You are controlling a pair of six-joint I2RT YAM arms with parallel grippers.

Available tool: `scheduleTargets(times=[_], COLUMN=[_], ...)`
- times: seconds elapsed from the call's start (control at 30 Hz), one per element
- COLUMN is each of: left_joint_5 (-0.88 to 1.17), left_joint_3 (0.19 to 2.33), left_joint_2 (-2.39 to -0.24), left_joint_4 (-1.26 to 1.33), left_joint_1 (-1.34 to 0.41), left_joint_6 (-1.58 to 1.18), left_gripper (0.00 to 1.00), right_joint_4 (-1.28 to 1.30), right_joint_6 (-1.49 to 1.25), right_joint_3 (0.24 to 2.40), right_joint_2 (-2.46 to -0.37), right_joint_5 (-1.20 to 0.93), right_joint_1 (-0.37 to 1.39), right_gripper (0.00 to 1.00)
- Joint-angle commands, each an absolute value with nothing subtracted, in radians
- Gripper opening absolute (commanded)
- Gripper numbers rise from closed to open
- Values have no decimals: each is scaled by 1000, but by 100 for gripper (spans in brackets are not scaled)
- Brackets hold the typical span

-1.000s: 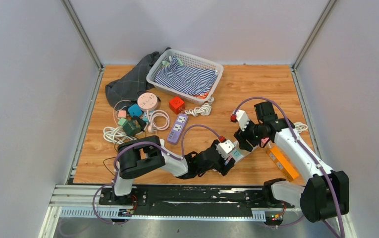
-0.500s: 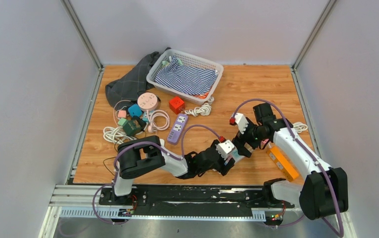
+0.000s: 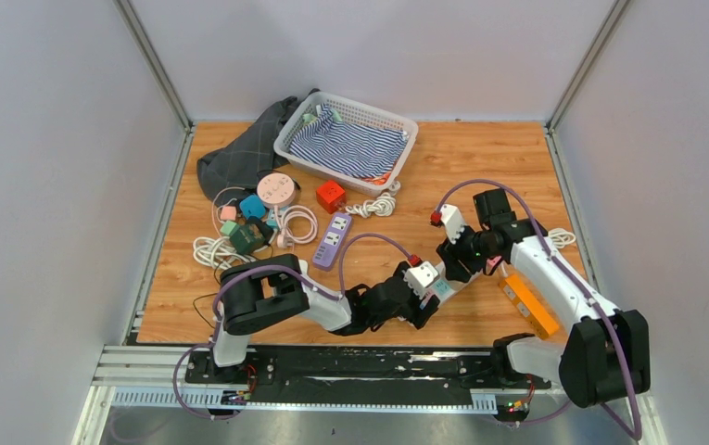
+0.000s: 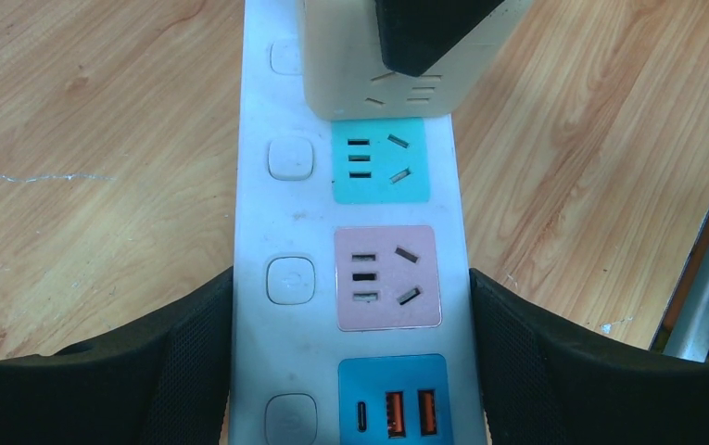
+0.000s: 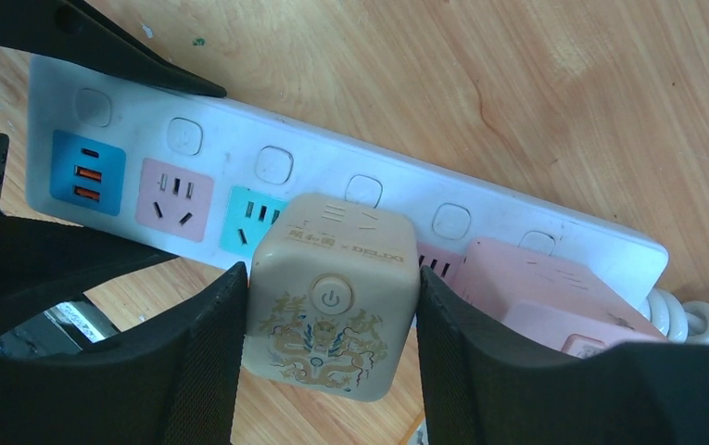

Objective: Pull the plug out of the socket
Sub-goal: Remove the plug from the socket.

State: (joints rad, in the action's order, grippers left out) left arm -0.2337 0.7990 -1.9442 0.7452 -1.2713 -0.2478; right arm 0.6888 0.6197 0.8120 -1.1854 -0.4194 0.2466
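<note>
A white power strip (image 3: pixel 443 287) lies near the table's front middle. My left gripper (image 3: pixel 422 298) is shut on its end by the blue USB panel; in the left wrist view the fingers (image 4: pixel 183 362) press both long sides of the strip (image 4: pixel 350 278). A beige cube plug (image 5: pixel 332 297) with a gold dragon sits on the strip (image 5: pixel 267 167) past the teal socket. My right gripper (image 5: pixel 332 348) is shut on the cube's two sides. The cube also shows in the left wrist view (image 4: pixel 360 65). I cannot tell whether its pins are still seated.
A pink cube adapter (image 5: pixel 536 287) sits on the strip beside the beige cube. An orange strip (image 3: pixel 528 304) lies to the right. A purple strip (image 3: pixel 334 239), red cube (image 3: pixel 330 196), cables and adapters (image 3: pixel 248 222), and a basket (image 3: pixel 299 139) lie further back.
My right wrist dipped slightly toward the strip and came back. The left arm and the strip have not visibly moved.
</note>
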Motion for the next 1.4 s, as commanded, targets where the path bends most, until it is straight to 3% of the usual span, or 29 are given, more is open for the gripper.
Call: scheduleTargets(times=[0.0, 0.2, 0.37, 0.53, 0.7, 1.0, 1.07, 1.2, 1.3, 1.37], left_joint_5=[-202, -216, -218, -220, -223, -208, -206, -206, -204, -203], left_joint_3=[788, 777, 778, 776, 776, 778, 778, 778, 778, 778], left_joint_2=[-1966, -1953, -1957, -1959, -1963, -1965, -1964, -1964, -1964, -1964], left_joint_4=[695, 710, 713, 713, 713, 713, 713, 713, 713, 713], left_joint_1=[-1261, -1258, -1256, -1255, -1254, -1252, -1251, -1250, -1249, -1249], left_joint_6=[-266, -273, -274, -275, -278, -279, -279, -280, -281, -280], left_gripper=[0, 0, 0, 0, 0, 0, 0, 0, 0, 0], right_joint_4=[823, 879, 797, 898, 790, 971, 931, 761, 754, 796], right_joint_6=[695, 733, 642, 763, 674, 820, 764, 645, 645, 696], right_joint_3=[784, 799, 816, 829, 804, 837, 839, 807, 802, 798], right_joint_2=[-1167, -1156, -1102, -1045, -1097, -1160, -1167, -1119, -1077, -1065], right_joint_5=[-534, -629, -397, -621, -358, -735, -643, -267, -292, -448], right_joint_1=[279, 348, 319, 310, 304, 358, 360, 332, 296, 295], right_gripper=[0, 0, 0, 0, 0, 0, 0, 0, 0, 0])
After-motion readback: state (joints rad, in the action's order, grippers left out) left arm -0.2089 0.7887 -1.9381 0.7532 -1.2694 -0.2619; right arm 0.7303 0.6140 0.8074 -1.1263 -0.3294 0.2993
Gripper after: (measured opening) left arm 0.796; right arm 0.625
